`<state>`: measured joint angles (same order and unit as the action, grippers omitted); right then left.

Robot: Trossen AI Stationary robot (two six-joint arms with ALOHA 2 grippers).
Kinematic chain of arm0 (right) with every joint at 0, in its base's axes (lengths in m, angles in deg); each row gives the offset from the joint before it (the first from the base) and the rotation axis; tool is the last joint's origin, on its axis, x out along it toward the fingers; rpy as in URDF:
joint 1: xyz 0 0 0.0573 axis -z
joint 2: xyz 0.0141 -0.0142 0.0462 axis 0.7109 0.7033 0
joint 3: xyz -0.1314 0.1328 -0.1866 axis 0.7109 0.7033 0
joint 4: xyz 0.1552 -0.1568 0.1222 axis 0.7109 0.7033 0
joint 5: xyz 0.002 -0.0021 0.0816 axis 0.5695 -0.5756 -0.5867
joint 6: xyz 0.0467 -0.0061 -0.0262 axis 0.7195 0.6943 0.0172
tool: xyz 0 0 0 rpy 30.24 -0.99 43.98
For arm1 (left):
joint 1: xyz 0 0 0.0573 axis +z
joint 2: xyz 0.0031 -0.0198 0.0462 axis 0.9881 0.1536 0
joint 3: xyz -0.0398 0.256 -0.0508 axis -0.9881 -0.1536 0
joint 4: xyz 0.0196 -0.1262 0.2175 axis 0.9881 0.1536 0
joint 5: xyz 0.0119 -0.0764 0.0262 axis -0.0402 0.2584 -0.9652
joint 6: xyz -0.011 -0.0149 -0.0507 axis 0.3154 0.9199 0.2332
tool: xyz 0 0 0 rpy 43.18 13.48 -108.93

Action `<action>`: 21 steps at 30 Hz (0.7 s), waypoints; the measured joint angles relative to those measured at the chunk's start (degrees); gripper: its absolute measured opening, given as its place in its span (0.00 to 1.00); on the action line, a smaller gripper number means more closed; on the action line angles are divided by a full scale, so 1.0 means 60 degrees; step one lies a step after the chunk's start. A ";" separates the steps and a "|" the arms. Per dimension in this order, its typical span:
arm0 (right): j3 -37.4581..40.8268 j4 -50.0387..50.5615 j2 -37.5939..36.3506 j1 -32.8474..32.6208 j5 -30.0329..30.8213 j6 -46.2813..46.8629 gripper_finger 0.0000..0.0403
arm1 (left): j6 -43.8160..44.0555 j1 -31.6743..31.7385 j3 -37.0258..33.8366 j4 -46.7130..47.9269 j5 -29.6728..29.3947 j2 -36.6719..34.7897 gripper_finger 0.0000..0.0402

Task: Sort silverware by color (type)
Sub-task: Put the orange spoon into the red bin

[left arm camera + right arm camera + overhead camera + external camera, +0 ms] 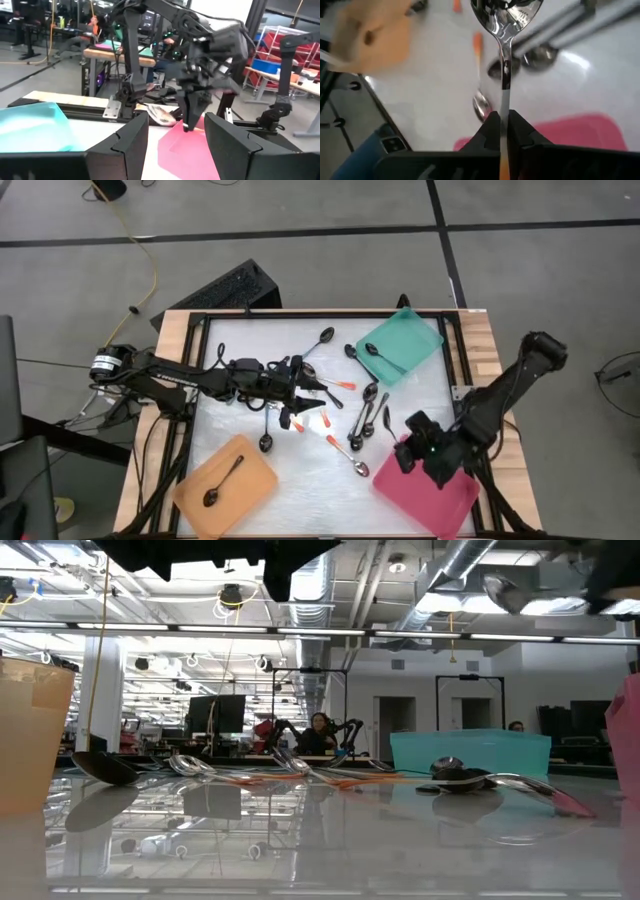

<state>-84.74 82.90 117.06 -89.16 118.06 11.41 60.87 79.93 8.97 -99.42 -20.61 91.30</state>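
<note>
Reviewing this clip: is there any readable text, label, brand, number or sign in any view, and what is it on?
None can be read in any view.
No print shows on the orange tray, pink tray, teal tray or the spoons.
The keyboard on the floor beyond the table: keys too small to read.
Screens and red bins in the room behind: too blurred to read.

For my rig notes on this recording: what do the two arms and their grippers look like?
Both arms are dark, jointed links with black cabling. The left arm carries a silver cylindrical part near its base. The right gripper shows a small green light. The left gripper's fingers are broad, angular black blocks.
</note>
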 joint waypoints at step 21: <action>0.0000 0.0583 0.2213 -0.1564 -0.3986 0.2836 0.03 | 0.0182 -0.0004 0.0000 0.0090 -0.0192 0.0000 0.44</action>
<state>-84.74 86.40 130.34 -98.54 94.14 28.42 61.97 79.91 8.97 -98.88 -21.76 91.30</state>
